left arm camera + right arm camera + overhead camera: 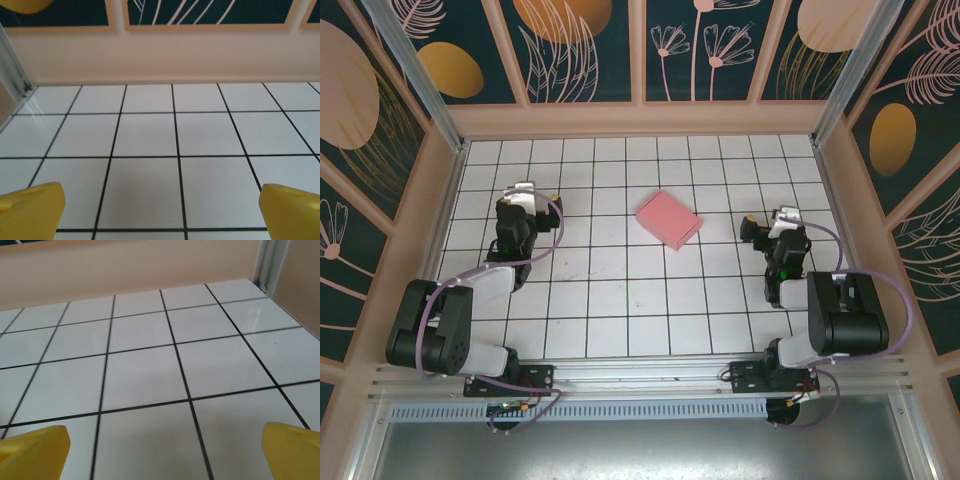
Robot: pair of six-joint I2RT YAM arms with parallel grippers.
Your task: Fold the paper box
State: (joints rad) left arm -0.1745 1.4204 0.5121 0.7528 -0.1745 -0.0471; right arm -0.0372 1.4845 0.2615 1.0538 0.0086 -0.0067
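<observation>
Plainly, both grippers are held wide apart and nothing is gripped by either. In the left wrist view, the left gripper (pixel 160 207) is seen with its yellow fingertips (pixel 32 207) parted to the lower corners of the frame. Bare white tiles (pixel 200 135) are shown between them, and a beige wall (pixel 160 60) is seen across the upper part. In the right wrist view, the right gripper (pixel 162 447) is spread in the same way over black-lined tiles, and a metal post (pixel 270 260) is seen at the upper right. From above, the left gripper is placed left of centre and the right gripper right of centre. The paper box (pixel 668 219), a small flat pink rectangle, is found between them, just above the middle of the frame. It is laid on the tiled table (pixel 620 300), turned at an angle to the grid lines and well apart from either gripper.
</observation>
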